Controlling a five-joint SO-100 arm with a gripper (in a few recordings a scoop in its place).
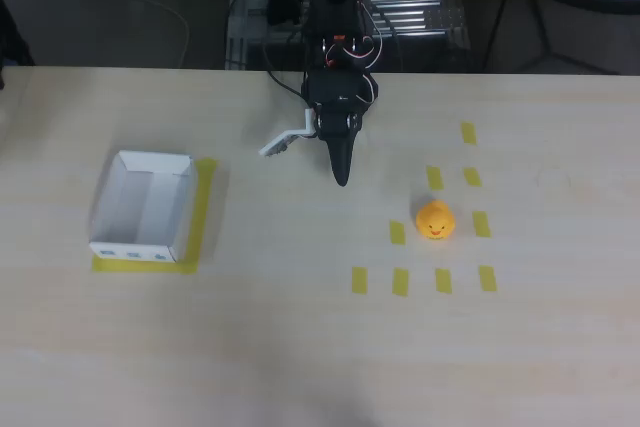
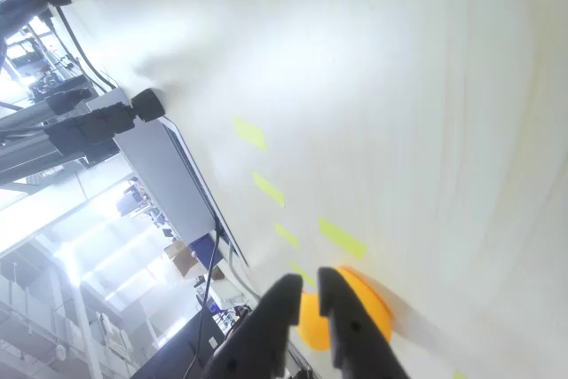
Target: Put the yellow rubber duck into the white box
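- The end effector (image 1: 341,173) hangs above the tabletop (image 1: 300,347) with nothing between its jaws. In the overhead view the dark fingers come together to a single point, and in the wrist view only a thin slit separates them, so it reads as clenched and empty.
- The yellow rubber duck (image 1: 436,220) sits upright on the tabletop, well apart from the end effector, off to its right and further toward the bottom edge in the overhead view. In the wrist view it (image 2: 355,308) shows just past the fingertips.
- Short yellow tape strips (image 1: 434,178) ring the duck loosely; none touch it.
- The white box (image 1: 145,207) rests on a yellow tape outline on the opposite side of the end effector, to its left, open side up.
- Handling judgement: the duck looks light, soft and springy, with a smooth rounded skin that could squirt out of a hard pinch.
- Best hold is probably across the wider lower body, jaws spread first, closing gently.
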